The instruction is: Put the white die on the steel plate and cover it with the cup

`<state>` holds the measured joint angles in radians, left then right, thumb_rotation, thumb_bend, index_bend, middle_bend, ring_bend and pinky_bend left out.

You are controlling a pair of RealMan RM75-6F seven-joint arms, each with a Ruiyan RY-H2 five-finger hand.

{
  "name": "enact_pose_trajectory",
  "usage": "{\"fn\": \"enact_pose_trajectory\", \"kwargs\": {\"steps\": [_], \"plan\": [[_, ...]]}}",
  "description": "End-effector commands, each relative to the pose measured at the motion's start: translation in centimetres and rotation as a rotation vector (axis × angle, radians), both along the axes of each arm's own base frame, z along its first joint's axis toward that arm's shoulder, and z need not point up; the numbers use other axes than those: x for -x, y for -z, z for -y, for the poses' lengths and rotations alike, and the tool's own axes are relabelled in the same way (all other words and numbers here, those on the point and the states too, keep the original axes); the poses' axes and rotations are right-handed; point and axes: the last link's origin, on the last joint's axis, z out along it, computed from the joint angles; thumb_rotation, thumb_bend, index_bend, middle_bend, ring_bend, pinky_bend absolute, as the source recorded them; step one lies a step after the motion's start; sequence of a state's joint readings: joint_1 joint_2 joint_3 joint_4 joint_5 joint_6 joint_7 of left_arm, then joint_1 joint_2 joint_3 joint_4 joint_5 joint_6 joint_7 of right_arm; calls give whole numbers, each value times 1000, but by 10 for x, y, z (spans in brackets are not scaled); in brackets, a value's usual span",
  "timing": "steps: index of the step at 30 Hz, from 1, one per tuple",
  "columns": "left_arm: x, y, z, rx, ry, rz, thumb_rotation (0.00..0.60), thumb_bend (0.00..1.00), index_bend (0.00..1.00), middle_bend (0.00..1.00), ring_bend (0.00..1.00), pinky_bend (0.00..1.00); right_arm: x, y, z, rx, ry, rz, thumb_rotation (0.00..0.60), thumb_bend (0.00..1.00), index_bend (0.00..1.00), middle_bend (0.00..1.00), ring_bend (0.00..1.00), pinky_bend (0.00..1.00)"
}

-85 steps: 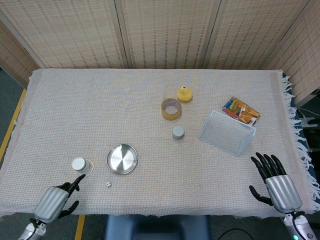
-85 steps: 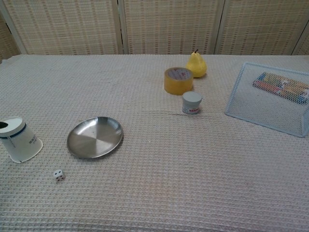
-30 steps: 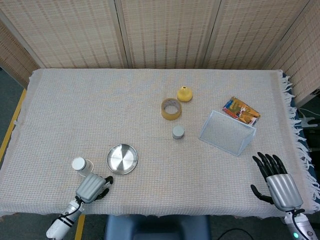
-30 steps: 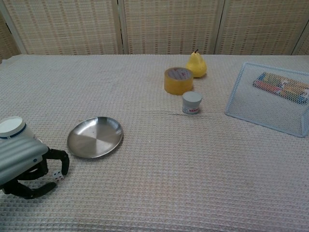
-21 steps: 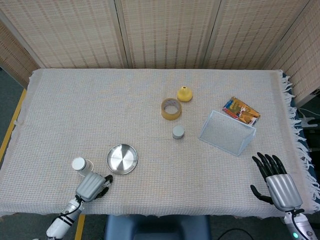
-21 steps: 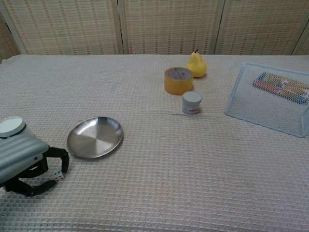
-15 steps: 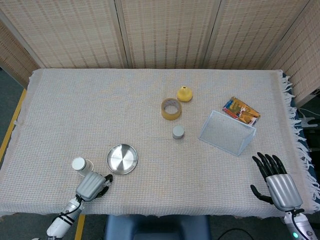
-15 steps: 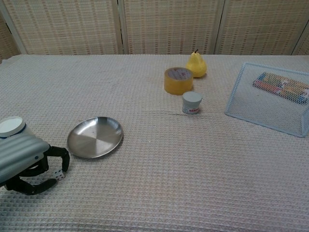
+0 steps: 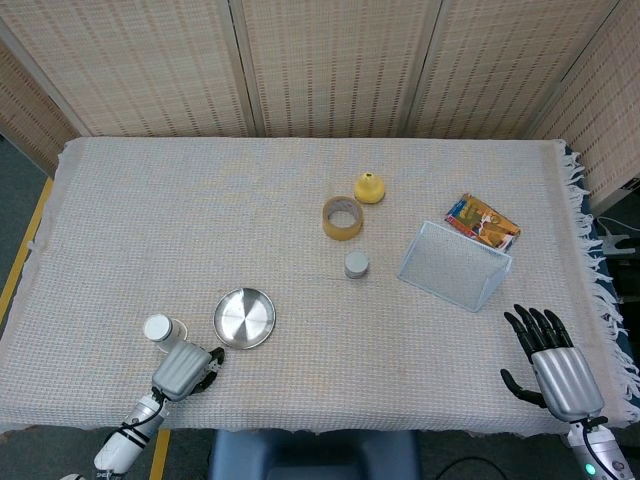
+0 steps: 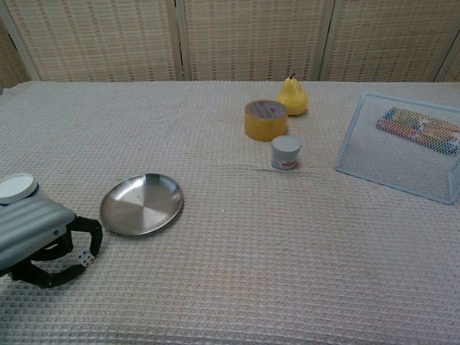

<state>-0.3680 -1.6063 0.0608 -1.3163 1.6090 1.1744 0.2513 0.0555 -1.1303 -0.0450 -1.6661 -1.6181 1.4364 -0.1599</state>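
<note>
One small white die [image 10: 85, 258] with dark pips sits low at the left of the chest view, on the woven cloth of the counter [image 10: 237, 273], just left of and below the steel plate [image 10: 141, 203]. The left hand [image 10: 37, 243] lies over it: black fingers [image 10: 92, 231] curl down around the cube from above and below, at its faces or very close, but whether they truly pinch it cannot be told. In the head view the die is hidden under that hand [image 9: 183, 369], near the lower left corner.

The plate is a shallow round dish of brushed metal with a raised rim, bare inside. The cup [image 10: 18, 188] is white paper with a dark band near its rim, mostly hidden behind the ribbed grey back of the left hand at the far left edge.

At the lower right of the head view, the right hand [image 9: 553, 365] hovers palm down above the table, its fingers spread and holding nothing.

Toward the upper middle stand a yellow pear [image 10: 292, 95], a thick roll of tan tape [image 10: 265, 119] and a small grey-lidded jar [image 10: 285, 152]. A pale blue wire-mesh basket [image 10: 402, 147] sits tilted at the right.
</note>
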Motion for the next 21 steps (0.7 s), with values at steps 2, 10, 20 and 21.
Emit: {"fn": "enact_pose_trajectory", "kwargs": {"steps": [2, 10, 20, 21], "plan": [[-2, -2, 2, 1, 8, 14, 600, 378, 509, 1000, 985, 1000, 0, 0, 0, 0, -1, 0, 451, 268, 0, 0, 0, 0], [-7, -17, -4, -64, 11, 48, 600, 390, 525, 1000, 994, 1000, 0, 2, -1, -7, -3, -2, 451, 269, 0, 0, 0, 0], [-44, -21, -48, -104, 39, 72, 600, 392, 516, 1000, 1000, 1000, 1, 6, 2, -25, 1, -6, 451, 268, 0, 0, 0, 0], [-45, -18, -52, -104, 38, 67, 600, 392, 515, 1000, 1000, 1000, 1, 7, 2, -27, 3, -6, 451, 268, 0, 0, 0, 0]]}}
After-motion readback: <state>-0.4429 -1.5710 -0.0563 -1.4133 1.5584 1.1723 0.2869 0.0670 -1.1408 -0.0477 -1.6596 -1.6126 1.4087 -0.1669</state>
